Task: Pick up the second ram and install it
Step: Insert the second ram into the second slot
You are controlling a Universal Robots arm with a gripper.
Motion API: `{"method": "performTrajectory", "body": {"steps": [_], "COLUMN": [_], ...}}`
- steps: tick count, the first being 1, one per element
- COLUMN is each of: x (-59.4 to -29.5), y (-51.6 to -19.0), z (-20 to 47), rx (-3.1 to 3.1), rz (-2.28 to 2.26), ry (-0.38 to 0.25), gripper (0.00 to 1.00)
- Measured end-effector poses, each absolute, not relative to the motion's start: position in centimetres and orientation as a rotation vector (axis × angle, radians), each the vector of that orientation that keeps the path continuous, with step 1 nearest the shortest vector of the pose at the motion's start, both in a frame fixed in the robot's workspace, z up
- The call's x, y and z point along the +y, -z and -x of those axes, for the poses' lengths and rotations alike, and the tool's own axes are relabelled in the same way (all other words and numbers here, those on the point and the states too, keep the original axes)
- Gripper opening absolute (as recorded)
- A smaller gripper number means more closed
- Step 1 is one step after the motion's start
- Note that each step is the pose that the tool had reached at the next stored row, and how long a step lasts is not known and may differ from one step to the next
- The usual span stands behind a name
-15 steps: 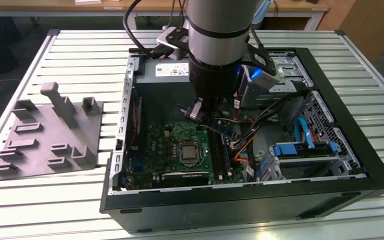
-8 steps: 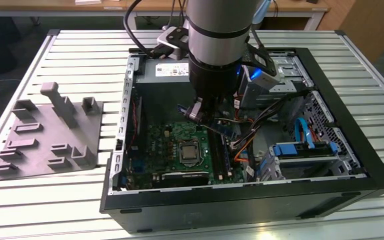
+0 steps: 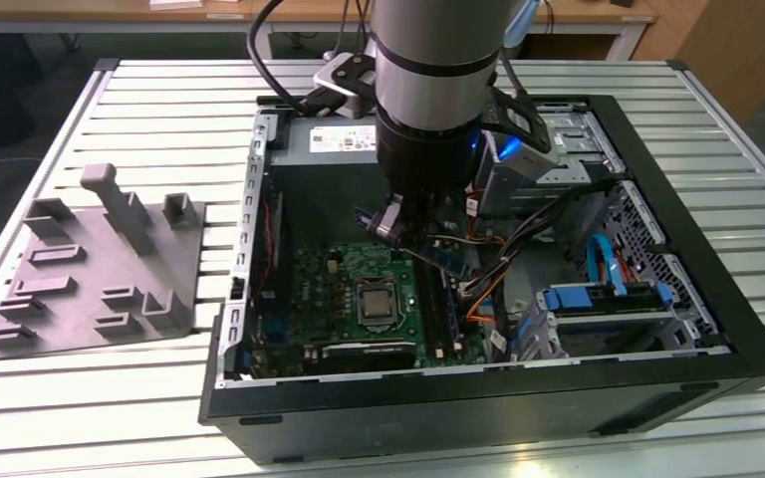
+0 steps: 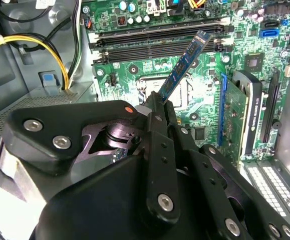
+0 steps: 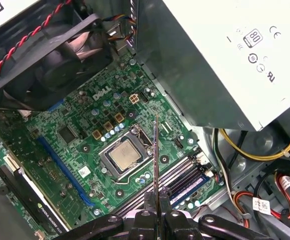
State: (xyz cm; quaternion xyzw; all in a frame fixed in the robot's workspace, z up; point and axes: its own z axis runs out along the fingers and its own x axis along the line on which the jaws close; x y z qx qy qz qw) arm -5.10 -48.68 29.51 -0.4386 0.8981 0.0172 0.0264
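Note:
My gripper (image 3: 400, 223) hangs inside the open computer case (image 3: 701, 299), shut on the second ram (image 3: 444, 256), a thin blue-green stick. In the second wrist view the ram (image 4: 186, 62) juts out from the gripper (image 4: 157, 106), tilted over the motherboard (image 4: 134, 15) and pointing toward the long black slots (image 4: 155, 44). In the first wrist view the ram (image 5: 156, 160) is seen edge-on, rising from the gripper (image 5: 157, 199). It is held above the board near the processor socket (image 5: 124, 155) and the slots (image 5: 177, 175), touching neither. A blue strip (image 5: 189, 186) lies along the outermost slot.
A grey holder tray (image 3: 104, 269) with upright posts lies on the slatted table at the exterior view's left. Inside the case are the power supply (image 5: 225, 60), a fan (image 5: 49, 55), an expansion card (image 4: 250, 115), yellow cables (image 4: 34, 47) and blue drive fittings (image 3: 596, 294).

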Motion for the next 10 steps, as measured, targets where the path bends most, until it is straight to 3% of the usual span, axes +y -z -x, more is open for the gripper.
{"method": "performTrajectory", "body": {"steps": [10], "x": [-48.68], "y": [-29.49], "z": [5.10], "rx": [2.788], "rz": [1.328], "ry": [-0.051], "gripper": [0.14]}}
